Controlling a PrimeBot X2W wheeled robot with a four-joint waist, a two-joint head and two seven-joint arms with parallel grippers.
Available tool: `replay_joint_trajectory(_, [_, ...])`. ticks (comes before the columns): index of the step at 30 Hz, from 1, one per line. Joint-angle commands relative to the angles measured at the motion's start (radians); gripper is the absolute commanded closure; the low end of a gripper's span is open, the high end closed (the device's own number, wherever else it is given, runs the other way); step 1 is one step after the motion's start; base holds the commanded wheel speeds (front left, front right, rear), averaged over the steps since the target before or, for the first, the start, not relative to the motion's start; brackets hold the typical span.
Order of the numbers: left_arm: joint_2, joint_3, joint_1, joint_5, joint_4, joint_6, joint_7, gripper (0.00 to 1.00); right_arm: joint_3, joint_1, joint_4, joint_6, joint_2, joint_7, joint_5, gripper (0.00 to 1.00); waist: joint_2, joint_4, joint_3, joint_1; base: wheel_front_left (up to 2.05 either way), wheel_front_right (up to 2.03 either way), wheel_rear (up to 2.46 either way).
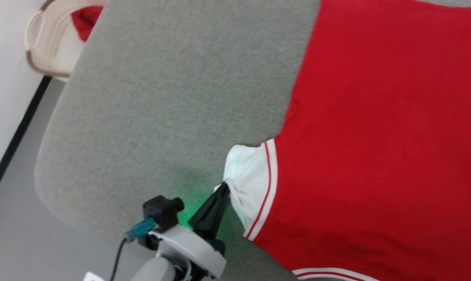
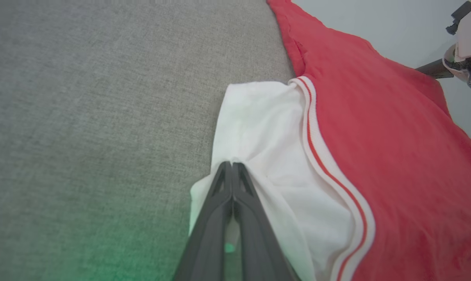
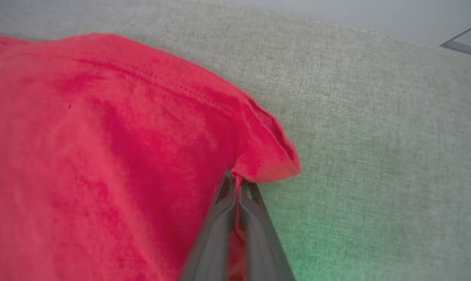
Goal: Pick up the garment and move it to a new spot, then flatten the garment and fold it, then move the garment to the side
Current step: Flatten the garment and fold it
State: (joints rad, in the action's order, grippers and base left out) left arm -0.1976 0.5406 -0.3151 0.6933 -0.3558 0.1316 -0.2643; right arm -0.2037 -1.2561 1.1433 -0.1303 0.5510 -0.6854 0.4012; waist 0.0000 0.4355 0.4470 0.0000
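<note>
Both hands pinch the red jersey shirt with white short sleeves and striped trim [image 1: 376, 136], ready to smooth or fold it.

Far left, a pale basket holds a small red cloth [image 1: 85, 19], off the grey cloth-covered tabletop [image 1: 161, 97]. The left hand [image 1: 224, 189] is closed tight on the white sleeve [image 1: 247, 171]. The shirt lies spread over the right side of the tabletop. The right hand [image 3: 235, 177] is closed tight on a red corner. I think this is the flatten-and-fold step. Next, the left hand should keep hold while the right hand moves its corner, gently, so nothing slips.
</note>
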Motion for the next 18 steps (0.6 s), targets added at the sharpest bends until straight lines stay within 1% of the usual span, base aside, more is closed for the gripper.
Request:
replay_joint_trajectory(1, [-0.011,-0.009,0.018,-0.008,-0.004,-0.002,0.001,1.00,-0.016,0.057,-0.006,-0.001,-0.015,-0.011,0.023,1.00,0.0000,-0.054,-0.049,0.0000,0.00,0.00,0.00])
replay_joint_trajectory(6, [-0.031,-0.029,0.036,-0.016,-0.008,-0.002,0.001,1.00,-0.079,0.162,-0.147,0.000,0.003,-0.012,0.117,1.00,0.0000,-0.110,-0.098,0.0000,0.00,0.00,0.00])
replay_joint_trajectory(12, [-0.055,-0.057,0.062,-0.017,-0.013,-0.002,0.001,1.00,-0.145,0.326,-0.351,0.000,0.051,-0.003,0.243,1.00,0.0000,-0.171,-0.155,0.0000,0.00,0.00,0.00])
replay_joint_trajectory(18, [-0.077,-0.079,0.090,-0.021,-0.013,-0.003,0.001,1.00,-0.164,0.508,-0.541,0.000,0.099,0.021,0.334,1.00,0.0000,-0.226,-0.201,0.0000,0.00,0.00,0.00])
